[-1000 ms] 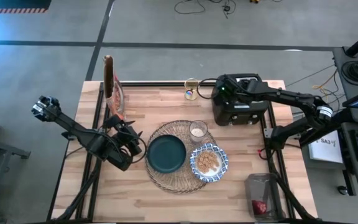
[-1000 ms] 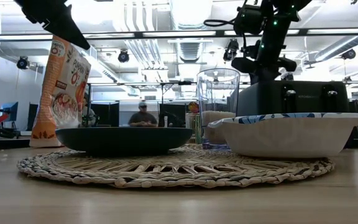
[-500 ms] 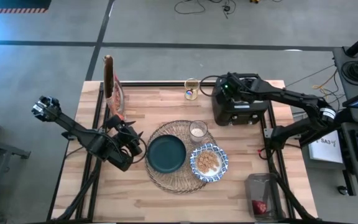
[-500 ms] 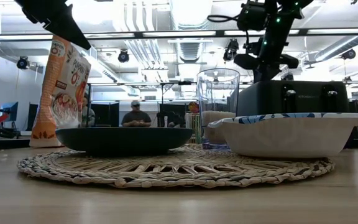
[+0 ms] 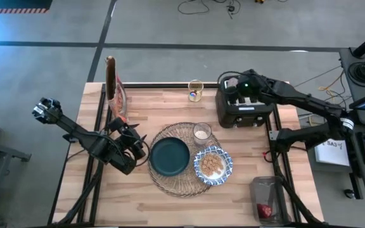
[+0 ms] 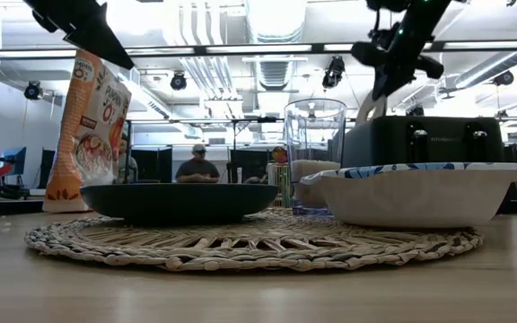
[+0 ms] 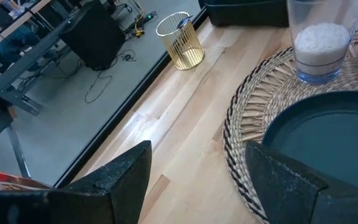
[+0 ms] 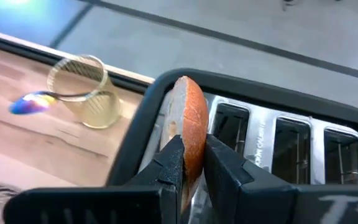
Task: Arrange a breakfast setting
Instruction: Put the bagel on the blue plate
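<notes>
My right gripper (image 5: 234, 87) is over the far left end of the black toaster (image 5: 243, 109), shut on the toasted bread ring (image 8: 188, 121). The ring also shows in the low view (image 6: 367, 103). The woven placemat (image 5: 170, 182) carries the dark teal plate (image 5: 169, 156), the blue-and-white bowl (image 5: 212, 165) and the small glass (image 5: 201, 132). A dark-red fruit (image 5: 265, 209) lies in a clear container at the near right. My left gripper (image 7: 197, 180) is open and empty, high over the table just left of the placemat. My right gripper pinches the bread ring between its two fingers, one on each flat face, near the ring's edge (image 8: 190, 144). The ring stands on edge over the toaster's outermost slot. Whether its lower end is clear of the slot, I cannot tell.
A tall cereal bag (image 5: 115, 92) stands at the far left. A small gold cup with a spoon (image 5: 195, 90) stands at the far edge, left of the toaster. Bare wood lies along the near edge. A person (image 6: 197, 165) is in the room behind.
My right gripper has gone up from the toaster's top and tipped, closing further. The bread ring has come up out of the toaster slot with it. My left arm has kept still.
</notes>
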`<action>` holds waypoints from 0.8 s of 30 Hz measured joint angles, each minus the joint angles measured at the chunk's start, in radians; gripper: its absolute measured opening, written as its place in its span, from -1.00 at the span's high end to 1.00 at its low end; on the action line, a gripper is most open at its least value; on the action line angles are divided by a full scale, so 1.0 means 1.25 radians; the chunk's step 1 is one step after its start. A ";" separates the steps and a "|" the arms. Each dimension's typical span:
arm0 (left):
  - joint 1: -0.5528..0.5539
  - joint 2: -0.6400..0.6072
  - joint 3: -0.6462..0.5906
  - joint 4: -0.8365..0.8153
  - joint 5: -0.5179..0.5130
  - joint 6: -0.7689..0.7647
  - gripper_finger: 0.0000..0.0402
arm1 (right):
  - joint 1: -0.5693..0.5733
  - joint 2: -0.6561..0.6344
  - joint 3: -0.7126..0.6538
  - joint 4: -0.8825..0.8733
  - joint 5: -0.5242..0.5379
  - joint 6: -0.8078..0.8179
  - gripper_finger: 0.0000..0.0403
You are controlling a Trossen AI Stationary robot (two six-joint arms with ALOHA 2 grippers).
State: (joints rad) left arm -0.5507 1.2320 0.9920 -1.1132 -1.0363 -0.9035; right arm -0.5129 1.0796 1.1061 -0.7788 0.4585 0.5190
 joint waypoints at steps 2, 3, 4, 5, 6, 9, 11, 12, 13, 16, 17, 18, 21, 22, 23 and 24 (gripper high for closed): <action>0.000 0.000 0.000 0.005 0.000 0.000 -0.21 | 0.000 -0.019 0.000 0.012 -0.025 0.000 0.79; 0.000 0.000 0.000 0.005 0.000 0.000 -0.21 | 0.000 -0.028 0.000 0.024 -0.044 0.000 0.79; 0.000 0.000 0.000 0.007 0.000 0.000 -0.21 | 0.000 -0.037 0.000 0.039 -0.064 0.000 0.79; 0.000 0.000 0.000 0.010 0.000 0.000 -0.21 | 0.000 -0.044 0.000 0.057 -0.084 0.000 0.79; 0.000 0.000 0.000 0.011 0.000 0.000 -0.21 | 0.002 -0.051 0.000 0.076 -0.106 0.000 0.79; 0.000 0.000 0.000 0.012 0.000 0.000 -0.21 | 0.019 -0.061 0.000 0.142 -0.176 0.000 0.79; 0.000 0.000 0.000 0.012 0.000 0.000 -0.21 | 0.039 -0.061 0.000 0.182 -0.228 0.001 0.79; 0.000 0.000 0.000 0.012 0.000 0.000 -0.21 | 0.055 -0.056 0.000 0.203 -0.250 0.001 0.79; 0.000 0.000 0.000 0.012 0.000 0.000 -0.21 | 0.073 -0.049 0.000 0.224 -0.267 0.001 0.79; 0.000 0.000 0.000 0.012 0.000 0.000 -0.21 | 0.141 -0.017 -0.002 0.282 -0.290 0.001 0.79; 0.000 0.000 0.000 0.012 0.000 0.000 -0.21 | 0.166 -0.004 -0.002 0.302 -0.290 0.001 0.79; 0.000 0.000 0.000 0.012 0.000 0.000 -0.21 | 0.191 0.009 -0.002 0.324 -0.290 0.001 0.79; 0.000 0.000 0.000 0.012 0.000 0.000 -0.21 | 0.261 0.050 -0.002 0.391 -0.290 0.000 0.79; -0.001 0.000 0.000 0.012 0.000 -0.001 -0.21 | 0.283 0.064 -0.002 0.409 -0.290 -0.002 0.79; -0.002 0.000 0.000 0.012 0.000 -0.001 -0.21 | 0.304 0.080 -0.002 0.426 -0.290 -0.005 0.79; -0.002 0.000 0.000 0.012 0.000 -0.001 -0.21 | 0.323 0.095 -0.002 0.438 -0.289 -0.006 0.79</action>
State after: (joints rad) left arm -0.5537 1.2316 0.9920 -1.0981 -1.0367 -0.9047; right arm -0.1096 1.1983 1.1034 -0.2320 0.0976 0.5119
